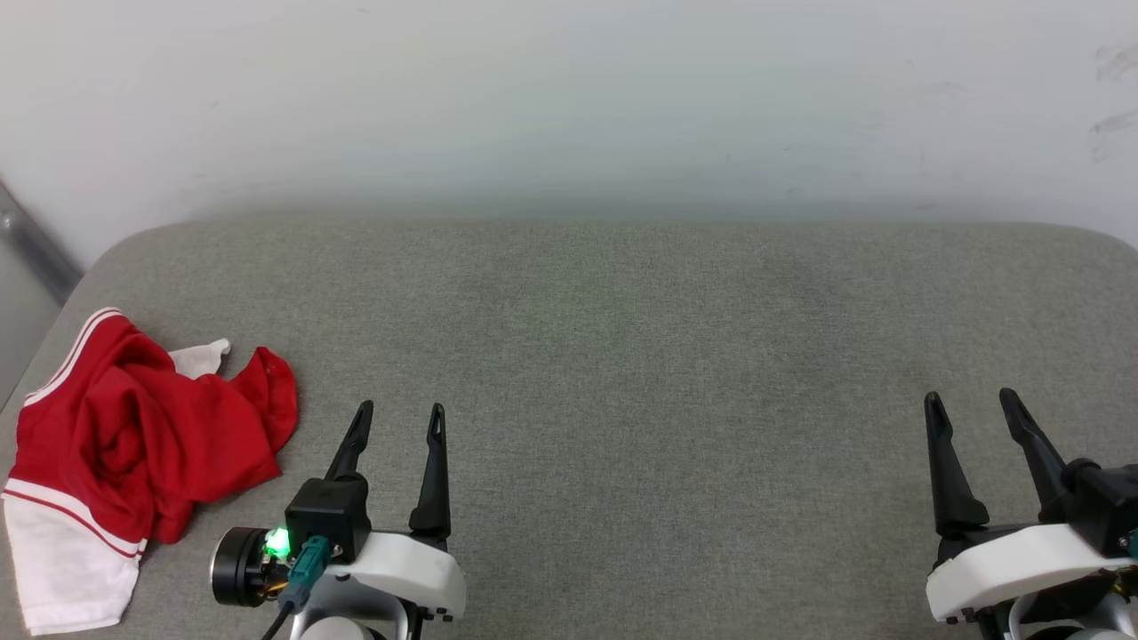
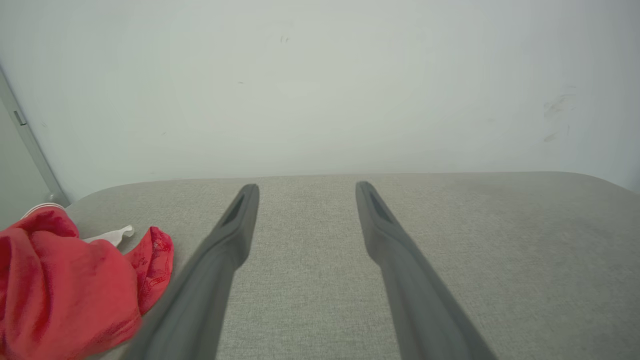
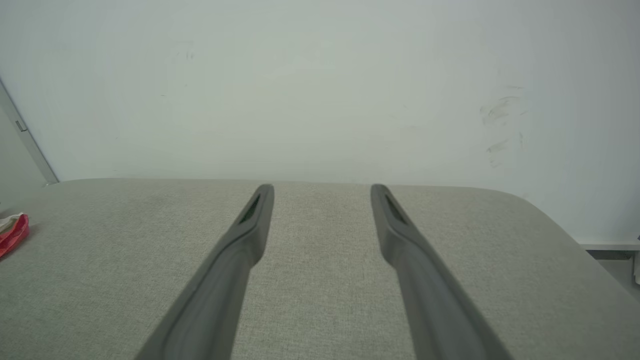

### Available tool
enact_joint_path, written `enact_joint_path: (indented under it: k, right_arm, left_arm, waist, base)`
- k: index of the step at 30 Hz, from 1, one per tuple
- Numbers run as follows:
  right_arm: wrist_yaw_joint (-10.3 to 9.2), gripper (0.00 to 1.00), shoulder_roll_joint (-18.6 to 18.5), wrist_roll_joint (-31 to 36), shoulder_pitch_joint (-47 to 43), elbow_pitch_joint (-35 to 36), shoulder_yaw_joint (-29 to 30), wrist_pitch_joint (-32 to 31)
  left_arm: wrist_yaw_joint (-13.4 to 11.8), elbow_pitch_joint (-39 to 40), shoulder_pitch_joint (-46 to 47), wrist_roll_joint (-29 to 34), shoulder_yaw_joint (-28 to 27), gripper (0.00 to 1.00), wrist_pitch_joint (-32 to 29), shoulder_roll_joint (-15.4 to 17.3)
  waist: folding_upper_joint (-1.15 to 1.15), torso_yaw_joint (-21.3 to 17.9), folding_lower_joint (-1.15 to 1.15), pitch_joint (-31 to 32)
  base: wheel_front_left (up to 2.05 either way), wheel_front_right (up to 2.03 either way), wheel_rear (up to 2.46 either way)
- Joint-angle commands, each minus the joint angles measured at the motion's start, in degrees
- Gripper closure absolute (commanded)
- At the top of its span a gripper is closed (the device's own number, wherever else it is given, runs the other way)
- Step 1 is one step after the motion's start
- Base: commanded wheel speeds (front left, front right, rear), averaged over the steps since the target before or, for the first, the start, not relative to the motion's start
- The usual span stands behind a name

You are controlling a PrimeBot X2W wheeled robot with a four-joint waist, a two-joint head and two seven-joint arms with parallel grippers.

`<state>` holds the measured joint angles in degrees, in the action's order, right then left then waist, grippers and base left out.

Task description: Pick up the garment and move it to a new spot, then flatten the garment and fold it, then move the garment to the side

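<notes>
**Red garment heaped at the left, both grippers empty**

Count one garment (image 1: 133,436), two grippers and four dark fingers. You see the garment, red with white sleeves and red-and-white striped trim, lying in a loose heap on the grey fabric surface (image 1: 667,356), at its near left corner. The left gripper (image 1: 400,409) stands just beside the heap, on its right, fingers clear of the cloth. Its jaws are spread wide and hold nothing. The right gripper (image 1: 969,397) stands well apart from the garment, near the surface's right edge. Its jaws are likewise spread wide and empty.

Views compared: the head view gives you the whole heap, with a white sleeve and striped hem at its near end. The left wrist view brings the red folds close at its lower left, next to one finger, with a white scrap of cloth behind them. The right wrist view gives you a small red edge of the garment at its far left, and grey smudges on the pale wall (image 3: 500,125).
</notes>
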<state>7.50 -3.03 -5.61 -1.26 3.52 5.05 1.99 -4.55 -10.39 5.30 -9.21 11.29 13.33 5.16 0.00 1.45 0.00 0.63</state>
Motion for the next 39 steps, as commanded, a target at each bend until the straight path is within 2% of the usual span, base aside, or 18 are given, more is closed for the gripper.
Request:
enact_joint_path:
  k: [1,16,25,31,39]
  right_arm:
    - [-0.02,0.0,0.2,0.5,-0.2,0.5,0.1,0.2]
    - [-0.02,0.0,0.2,2.2,-1.2,0.5,1.8,1.0]
    - [-0.02,0.0,0.2,0.7,-1.4,-0.1,2.2,1.0]
    - [-0.02,0.0,0.2,1.0,-1.7,0.9,2.2,0.7]
    - [-0.02,0.0,0.2,0.7,-1.6,2.9,0.8,-0.1]
  left_arm:
    - [-0.1,0.1,0.7,0.9,0.2,0.0,0.4,0.1]
    - [0.8,-0.8,0.4,4.5,-0.6,0.0,2.0,-1.1]
    - [1.5,-1.8,1.0,3.2,-1.4,0.0,1.9,-1.7]
    - [1.7,-2.6,1.6,2.2,-2.1,0.0,1.9,-2.0]
    - [1.3,-3.0,2.3,0.9,-3.6,0.0,1.9,-2.2]
  waist:
    - [0.0,0.0,0.0,0.0]
    - [0.0,-0.1,0.0,0.2]
    - [0.0,0.6,0.0,0.3]
    - [0.0,3.8,0.0,0.1]
    - [0.0,11.9,0.0,-0.7]
  base:
    - [0.0,0.0,0.0]
    - [0.0,0.0,0.0]
    - [0.0,0.0,0.0]
    - [0.0,0.0,0.0]
    - [0.0,0.0,0.0]
